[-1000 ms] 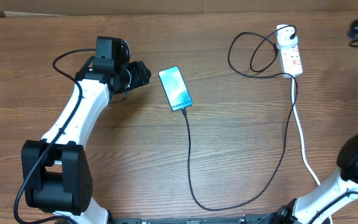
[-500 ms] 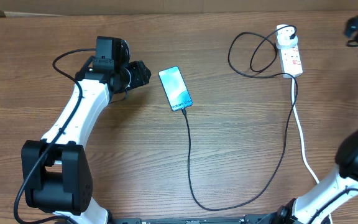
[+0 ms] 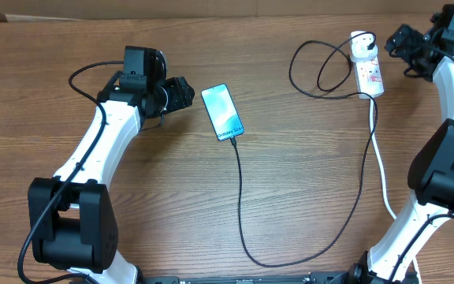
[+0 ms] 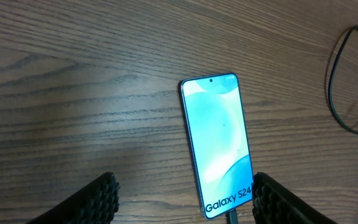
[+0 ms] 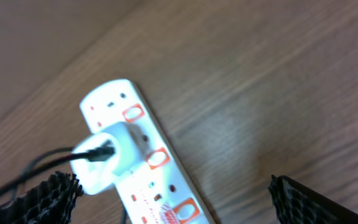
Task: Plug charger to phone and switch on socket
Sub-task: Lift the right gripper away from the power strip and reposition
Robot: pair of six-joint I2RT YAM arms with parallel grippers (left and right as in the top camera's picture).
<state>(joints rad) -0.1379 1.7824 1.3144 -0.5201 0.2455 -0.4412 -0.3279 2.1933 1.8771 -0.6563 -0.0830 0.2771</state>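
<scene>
Hovering upper right, your right gripper (image 3: 398,41) gapes wide, empty, just beside the socket (image 3: 370,72). Your left gripper (image 3: 183,92) sits spread, empty, left of the phone (image 3: 222,113) at top centre. The charger (image 3: 240,197) runs from the phone's lower end to the socket's top outlet.

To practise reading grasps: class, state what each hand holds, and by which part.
Nothing. The left hand is open beside the phone; the right hand is open near the socket.

You have one phone (image 3: 222,113), one charger (image 5: 114,155) and one socket (image 3: 369,72) on the desk (image 3: 306,181), plus one left gripper (image 3: 186,93) and one right gripper (image 3: 397,43), two in all.
</scene>
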